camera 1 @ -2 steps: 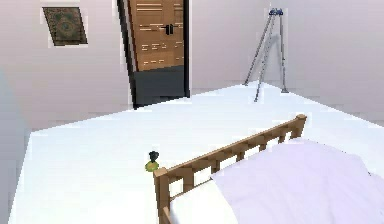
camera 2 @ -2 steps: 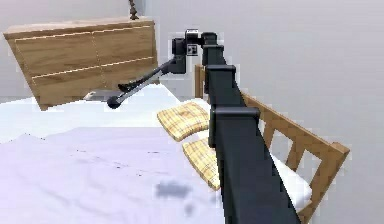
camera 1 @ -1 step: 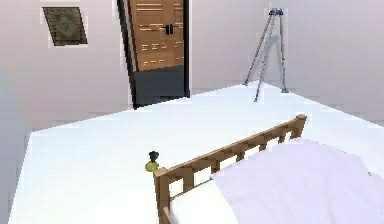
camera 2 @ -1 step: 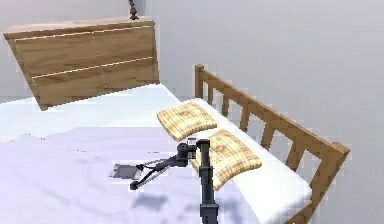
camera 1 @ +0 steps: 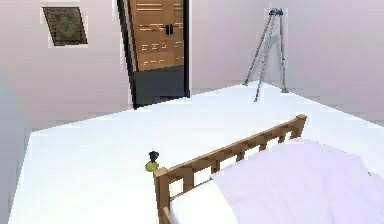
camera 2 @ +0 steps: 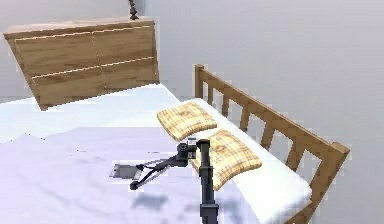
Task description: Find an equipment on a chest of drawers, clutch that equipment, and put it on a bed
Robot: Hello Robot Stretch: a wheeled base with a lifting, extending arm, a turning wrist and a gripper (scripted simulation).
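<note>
Flat grey object (camera 2: 122, 171) on bed (camera 2: 60, 190), near fingers (camera 2: 150, 174)

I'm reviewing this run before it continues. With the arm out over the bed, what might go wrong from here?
The pincer is at a small flat thing lying on the bed; whether it is held can't be told, so retracting might drag it. The plaid pillows lie near the arm; turning may shove them.

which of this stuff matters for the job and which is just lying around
Job: chest of drawers, bed, claw, small flat thing on the bed.
Lying about: plaid pillows, tripod, wall picture, door.
</note>
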